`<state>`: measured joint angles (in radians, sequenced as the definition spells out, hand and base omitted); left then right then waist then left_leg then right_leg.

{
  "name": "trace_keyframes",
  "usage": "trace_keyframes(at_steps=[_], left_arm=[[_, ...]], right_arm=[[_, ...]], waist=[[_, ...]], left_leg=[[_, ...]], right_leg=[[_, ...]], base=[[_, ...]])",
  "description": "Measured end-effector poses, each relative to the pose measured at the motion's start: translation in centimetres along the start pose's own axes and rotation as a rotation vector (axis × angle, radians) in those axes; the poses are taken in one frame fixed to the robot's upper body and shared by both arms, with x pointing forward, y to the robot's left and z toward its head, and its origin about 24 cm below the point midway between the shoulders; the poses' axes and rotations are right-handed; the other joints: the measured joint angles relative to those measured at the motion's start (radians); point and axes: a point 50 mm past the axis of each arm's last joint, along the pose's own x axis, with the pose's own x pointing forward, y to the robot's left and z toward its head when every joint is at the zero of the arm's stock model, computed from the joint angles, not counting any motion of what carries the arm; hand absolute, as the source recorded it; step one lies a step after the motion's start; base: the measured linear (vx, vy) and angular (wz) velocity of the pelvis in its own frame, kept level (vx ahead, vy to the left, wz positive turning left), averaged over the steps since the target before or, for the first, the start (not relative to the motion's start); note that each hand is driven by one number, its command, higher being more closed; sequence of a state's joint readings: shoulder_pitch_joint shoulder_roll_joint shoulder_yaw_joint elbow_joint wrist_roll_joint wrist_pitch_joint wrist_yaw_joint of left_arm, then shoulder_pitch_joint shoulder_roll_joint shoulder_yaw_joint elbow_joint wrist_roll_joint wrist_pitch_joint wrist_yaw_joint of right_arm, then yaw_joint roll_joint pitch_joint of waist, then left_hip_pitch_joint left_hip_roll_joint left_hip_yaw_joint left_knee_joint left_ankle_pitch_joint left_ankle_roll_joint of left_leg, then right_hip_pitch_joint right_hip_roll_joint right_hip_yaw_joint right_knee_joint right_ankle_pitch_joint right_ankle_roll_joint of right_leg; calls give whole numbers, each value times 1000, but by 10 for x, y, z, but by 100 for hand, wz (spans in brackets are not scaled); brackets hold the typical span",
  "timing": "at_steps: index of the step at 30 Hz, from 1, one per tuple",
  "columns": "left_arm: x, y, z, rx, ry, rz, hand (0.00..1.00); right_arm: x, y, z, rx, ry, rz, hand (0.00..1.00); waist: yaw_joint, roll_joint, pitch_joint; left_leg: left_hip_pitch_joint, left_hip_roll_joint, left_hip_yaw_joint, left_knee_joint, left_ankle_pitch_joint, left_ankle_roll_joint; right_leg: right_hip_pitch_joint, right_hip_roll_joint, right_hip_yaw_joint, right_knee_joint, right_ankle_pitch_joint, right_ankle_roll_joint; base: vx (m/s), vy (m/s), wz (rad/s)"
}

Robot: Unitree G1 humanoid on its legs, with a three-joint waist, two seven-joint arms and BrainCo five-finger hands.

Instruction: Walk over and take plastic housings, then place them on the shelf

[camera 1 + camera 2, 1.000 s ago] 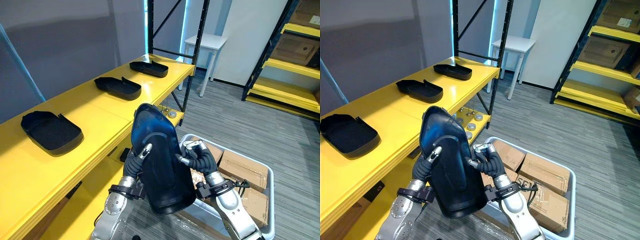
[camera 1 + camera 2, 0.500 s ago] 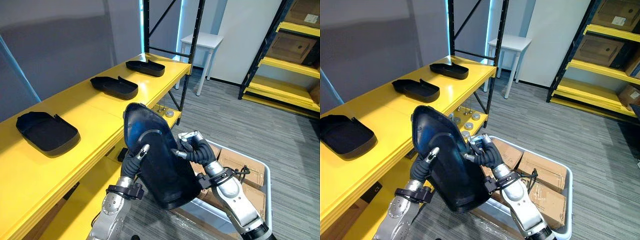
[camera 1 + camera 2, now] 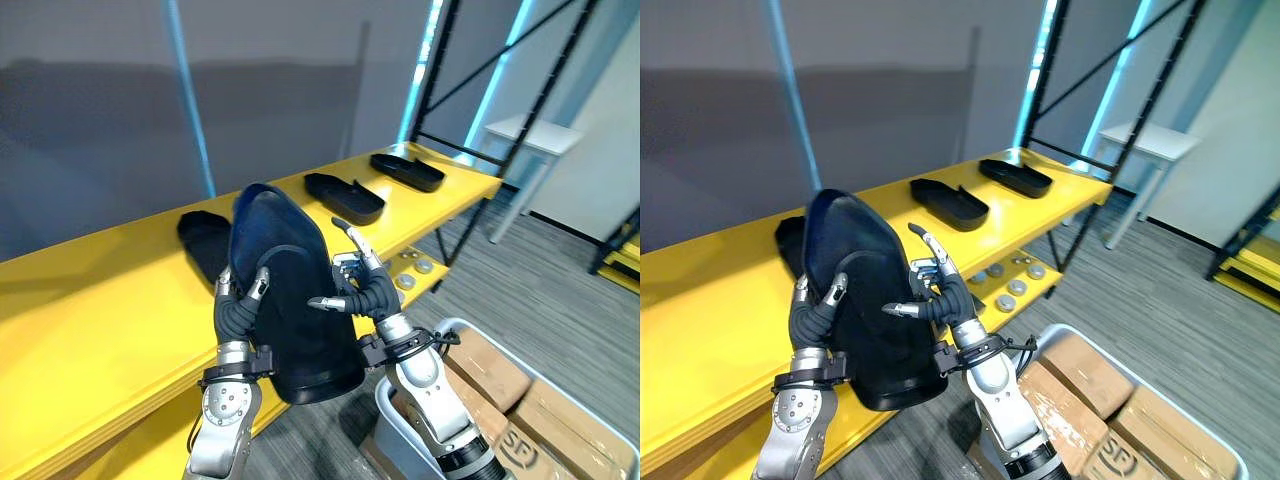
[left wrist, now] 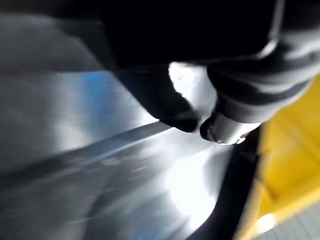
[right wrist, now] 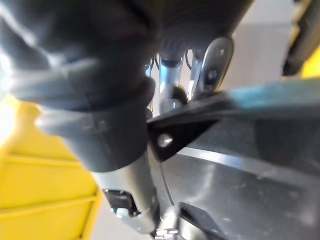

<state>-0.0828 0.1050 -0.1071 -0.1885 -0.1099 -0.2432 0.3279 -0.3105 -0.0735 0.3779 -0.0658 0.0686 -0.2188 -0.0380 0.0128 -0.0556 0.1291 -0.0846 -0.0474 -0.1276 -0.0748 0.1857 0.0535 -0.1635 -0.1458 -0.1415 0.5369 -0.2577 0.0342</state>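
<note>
A large black plastic housing (image 3: 285, 300) stands upright between my two hands, over the front edge of the yellow shelf (image 3: 100, 300). My left hand (image 3: 235, 315) grips its left rim with curled fingers. On its right side is my right hand (image 3: 372, 295), fingers straightened and spread, with the thumb tip against the housing's face. Three more black housings lie on the shelf: one (image 3: 203, 240) partly hidden behind the held one, one (image 3: 345, 196) in the middle, and one (image 3: 408, 171) at the far end.
A grey bin (image 3: 1160, 380) with cardboard boxes (image 3: 1070, 372) stands on the floor at lower right. Round metal discs (image 3: 415, 266) lie on the lower shelf level. Black rack posts (image 3: 450, 110) rise at the shelf's far end, with a white table (image 3: 540, 135) beyond.
The camera has turned left towards the shelf. The housing has come up and closer to the shelf top. My right hand's fingers have uncurled from the housing's rim; the left keeps its grip.
</note>
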Motion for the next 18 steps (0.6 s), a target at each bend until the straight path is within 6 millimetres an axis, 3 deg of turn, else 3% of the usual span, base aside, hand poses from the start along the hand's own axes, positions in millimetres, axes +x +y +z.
trace_keyframes(at_steps=[3, 4, 6, 7, 9, 13, 14, 15, 16, 17, 18], left_arm=[[1, -4, 1, 12, -14, 9, 100], [0, -9, 1, 6, -13, -2, 100], [-2, -13, 1, 6, -14, -5, 100], [-4, -11, 3, 7, -20, 7, 100], [-4, -10, 3, 18, -23, 5, 100], [-6, -19, 5, 7, -31, -21, 100], [-8, -23, 6, -4, -30, -37, 100], [-8, -27, 6, -14, -31, -46, 100], [-8, -27, 7, -17, -34, -49, 100], [-8, -27, 5, -19, -29, -47, 100], [-9, -28, 2, -17, -14, -53, 100]], right_arm=[[-8, -2, -4, 12, 24, -25, 0], [-16, -4, -5, 17, 36, -46, 0], [-21, -7, -7, 11, 51, -54, 0], [-21, -6, -7, 18, 51, -58, 0], [-25, -6, -9, 33, 60, -77, 0], [-31, -25, -1, 30, 32, -161, 0], [-34, -35, 1, 27, 26, -202, 0], [-38, -44, 4, 21, 18, -251, 0], [-41, -48, 6, 17, 14, -282, 0], [-49, -56, 8, 3, 14, -328, 0], [-59, -61, 8, -10, 31, -362, 0]], waist=[[-30, -2, 3], [-35, -5, 1], [-26, 19, -5], [-14, 37, -10], [-7, 30, -16], [-13, 29, -16], [-24, 29, -17], [-26, 35, -22], [-32, 30, -20], [-45, 31, -18], [-50, 40, -20]], left_leg=[[-3, -38, -105, 1, 0, -2], [6, -62, -146, -3, -6, -12], [0, -55, -162, -11, -12, -27], [-11, -31, -163, -11, -1, -42], [-15, -14, -189, -11, 4, -50], [-41, -17, -228, -10, 26, -81], [-60, -26, -198, -15, 40, -97], [-76, -4, -36, 0, -49, -71], [-100, 19, 71, 31, -69, -65], [-135, 69, 240, 90, -95, -78], [-134, 113, 318, 112, -73, -70]], right_leg=[[-6, 88, 220, -188, 4, 4], [13, 85, 229, -203, 64, 23], [30, 81, 192, -235, 84, 11], [53, 102, 168, -290, 116, -2], [97, 119, 142, -356, 148, -6], [118, 121, 49, -371, 144, -19], [127, 107, -3, -372, 142, -25], [137, 104, -57, -378, 137, -35], [146, 97, -82, -384, 135, -39], [164, 87, -130, -390, 134, -40], [194, 87, -171, -389, 129, -35]], base=[[25, -146, 141], [83, -219, 169], [84, -175, 99], [70, -108, 33], [124, -122, 34], [134, -89, 71], [114, -5, 119], [80, 15, 128], [61, -11, 125], [52, -45, 123], [56, -47, 110]])
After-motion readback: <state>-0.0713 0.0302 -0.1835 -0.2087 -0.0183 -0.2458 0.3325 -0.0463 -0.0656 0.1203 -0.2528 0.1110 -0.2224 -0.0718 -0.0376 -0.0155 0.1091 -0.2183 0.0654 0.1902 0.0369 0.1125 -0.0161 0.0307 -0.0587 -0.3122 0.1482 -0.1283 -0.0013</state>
